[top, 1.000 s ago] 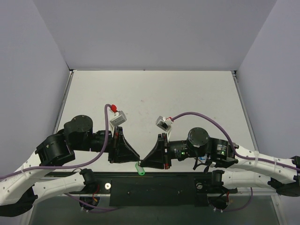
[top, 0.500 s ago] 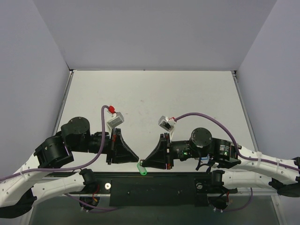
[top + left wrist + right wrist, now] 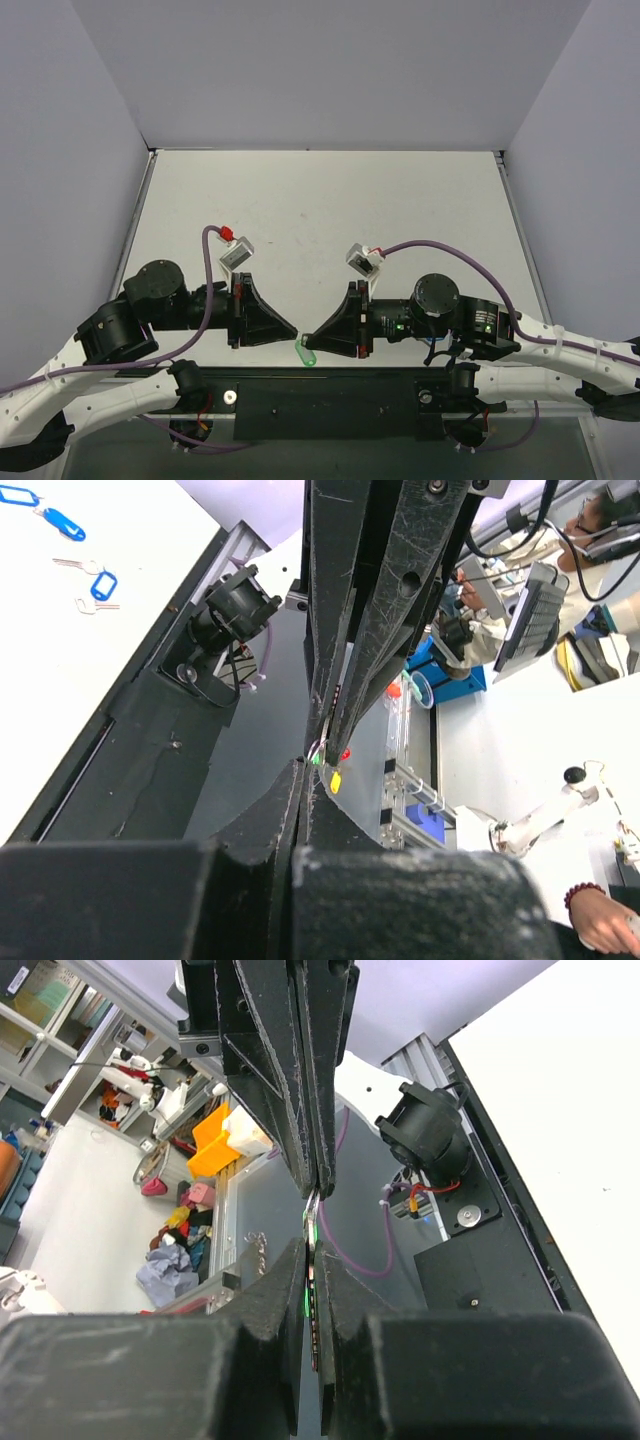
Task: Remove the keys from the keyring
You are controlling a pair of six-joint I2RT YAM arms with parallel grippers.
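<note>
The left gripper (image 3: 294, 329) and the right gripper (image 3: 306, 341) meet tip to tip at the near edge of the white table (image 3: 400, 200). Both pairs of jaws are pressed almost together. The right gripper pinches one bright green plastic-headed key tag (image 3: 307, 353), which hangs just under its tips. The left gripper's tips sit just beside it. Whether they clamp the thin silvery keyring is too small to tell. Well away from the left gripper lie three blue plastic key tags (image 3: 62, 524) and two small silver keys (image 3: 72, 565).
</note>
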